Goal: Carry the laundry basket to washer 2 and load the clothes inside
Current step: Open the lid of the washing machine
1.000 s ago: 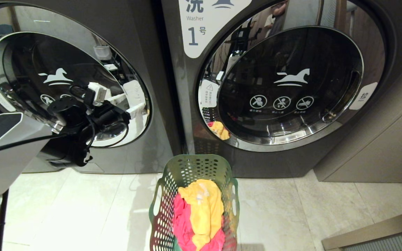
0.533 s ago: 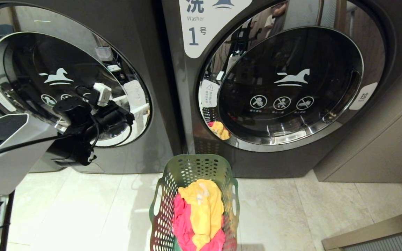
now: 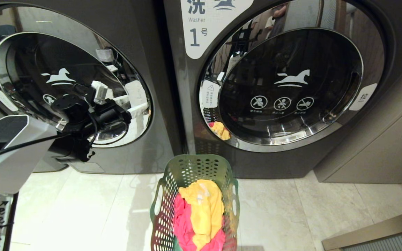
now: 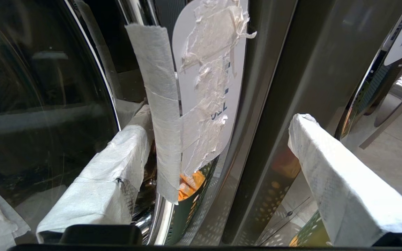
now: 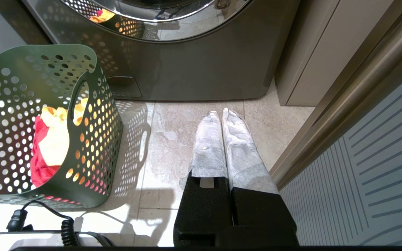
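Washer 2 (image 3: 65, 69) is the left dark grey machine, beside the one marked 1; its round door looks closed. My left gripper (image 3: 117, 101) is open at the door's right rim. In the left wrist view the gripper (image 4: 220, 118) straddles a tape-wrapped strip (image 4: 159, 115) on the rim, one fingertip (image 4: 131, 139) by the glass, nothing clamped. The green laundry basket (image 3: 194, 165) stands on the floor between the two machines, holding the clothes: a yellow garment (image 3: 202, 205) over a pink-red one (image 3: 181, 219). My right gripper (image 5: 222, 113) is shut and empty above the floor, right of the basket (image 5: 92, 115).
Washer 1 (image 3: 291, 87) fills the right, door closed. A beige cabinet (image 3: 379, 146) stands to its right, and a ribbed panel (image 5: 379, 167) is close beside my right gripper. Pale floor tiles (image 3: 82, 209) lie left of the basket. A coiled cable (image 5: 65, 226) hangs in front of the basket.
My left wrist has edged slightly right along the door's rim, fingers still open. The basket, clothes and right arm have not moved.
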Robot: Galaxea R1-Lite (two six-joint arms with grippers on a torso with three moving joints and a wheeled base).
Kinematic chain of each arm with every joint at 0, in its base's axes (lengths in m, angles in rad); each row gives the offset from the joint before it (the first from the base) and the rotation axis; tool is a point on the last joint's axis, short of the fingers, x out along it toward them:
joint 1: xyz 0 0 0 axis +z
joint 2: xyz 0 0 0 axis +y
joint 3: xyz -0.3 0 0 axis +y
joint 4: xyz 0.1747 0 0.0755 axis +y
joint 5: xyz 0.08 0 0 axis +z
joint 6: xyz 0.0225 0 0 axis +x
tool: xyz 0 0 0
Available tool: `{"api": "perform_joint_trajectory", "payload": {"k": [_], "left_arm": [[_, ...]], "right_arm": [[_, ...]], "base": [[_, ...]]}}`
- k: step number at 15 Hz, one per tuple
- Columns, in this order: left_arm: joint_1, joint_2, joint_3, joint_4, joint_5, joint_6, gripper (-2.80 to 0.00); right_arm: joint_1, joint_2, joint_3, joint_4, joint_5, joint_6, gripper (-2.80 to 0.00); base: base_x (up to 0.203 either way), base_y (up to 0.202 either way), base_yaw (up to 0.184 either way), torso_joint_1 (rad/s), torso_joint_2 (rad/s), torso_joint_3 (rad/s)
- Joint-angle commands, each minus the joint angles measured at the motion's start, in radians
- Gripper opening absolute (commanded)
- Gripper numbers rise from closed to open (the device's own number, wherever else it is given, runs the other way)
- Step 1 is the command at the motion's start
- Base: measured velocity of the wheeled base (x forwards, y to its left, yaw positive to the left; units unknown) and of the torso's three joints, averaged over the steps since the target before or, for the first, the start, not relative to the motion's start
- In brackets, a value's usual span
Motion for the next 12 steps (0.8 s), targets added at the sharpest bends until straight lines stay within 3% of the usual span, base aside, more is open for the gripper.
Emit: {"api": "perform_joint_trajectory", "payload": {"k": [1,6,12], "left_arm": [[0.001,0.014,-0.011,-0.007,-0.002,-0.004,0.00],[0.036,0.040,-0.011,-0.016,-0.013,-0.012,0.00],[0.056,0.040,-0.001,-0.030,-0.022,0.025,0.00]], "right_arm": [[0.000,0.000,0.000,0.000,0.000,0.000,-2.80],[0.000,0.000,0.000,0.000,0.000,0.000,-2.80],[0.000,0.000,0.000,0.000,0.001,0.000,-2.80]], "base": [[0.000,0.000,0.000,0.000,0.00,0.000],[0.000,0.000,0.000,0.000,0.00,0.000],[0.000,0.000,0.000,0.000,0.00,0.000]]}}
